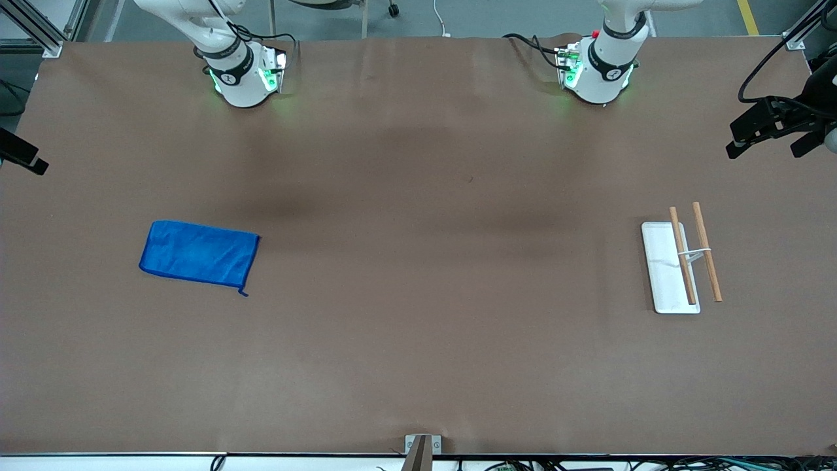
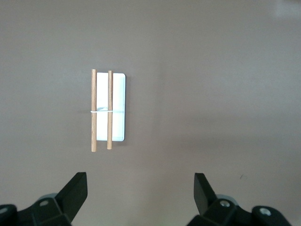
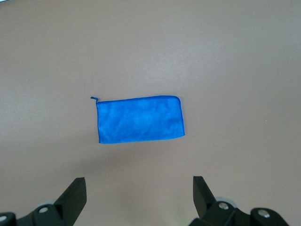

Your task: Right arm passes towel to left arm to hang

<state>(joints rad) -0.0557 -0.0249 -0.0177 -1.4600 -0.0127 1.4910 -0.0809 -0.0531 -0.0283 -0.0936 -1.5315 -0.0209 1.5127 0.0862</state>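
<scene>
The blue towel [image 1: 199, 254] lies flat on the brown table toward the right arm's end, its corner loop pointing toward the front camera. In the right wrist view the towel [image 3: 139, 119] is well below my right gripper [image 3: 138, 184], which is open, empty and high above it. My left gripper [image 2: 140, 182] is open and empty, high over the table near the rack. In the front view the right arm's base [image 1: 239, 72] and the left arm's base [image 1: 601, 69] with its red knob show; both hands are at the edges of that view.
A white rack base [image 1: 660, 261] with two wooden rods [image 1: 706, 252] stands toward the left arm's end; it also shows in the left wrist view [image 2: 120, 94]. My black grippers [image 1: 778, 124] [image 1: 23, 154] stick in over both table ends.
</scene>
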